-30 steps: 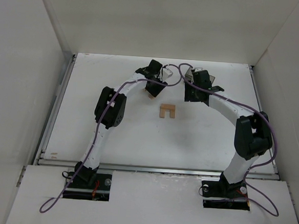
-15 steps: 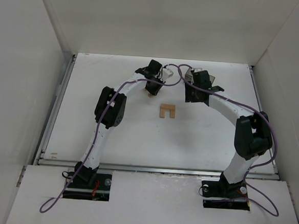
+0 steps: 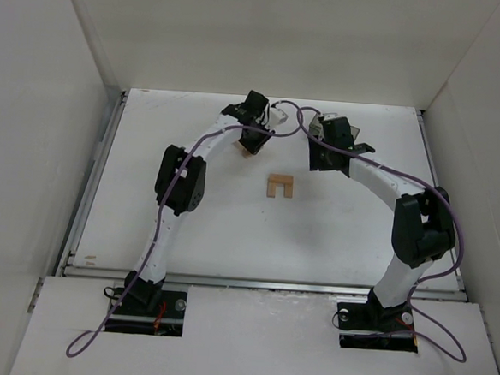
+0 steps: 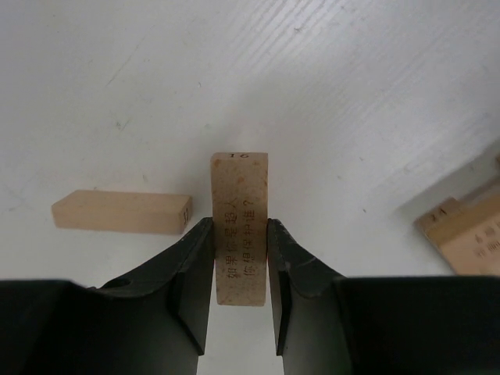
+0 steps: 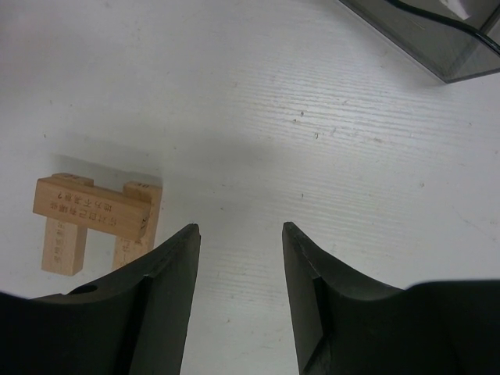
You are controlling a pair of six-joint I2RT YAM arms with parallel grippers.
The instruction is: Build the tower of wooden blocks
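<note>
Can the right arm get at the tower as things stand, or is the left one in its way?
Probably yes. The right tool is open and empty, with only bare table between it and the tower. The left tool, shut on a wood block, sits off to the tower's far side.

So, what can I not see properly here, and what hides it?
Top view: only a tan scrap shows under the left gripper, so the held block and the loose block cannot be told apart.
Left wrist view: the tower is cut off by the right edge.
Right wrist view: the grey bin is cut off by the top edge; contents unseen.
Top view: the right gripper has its jaws hidden under its wrist.
</note>
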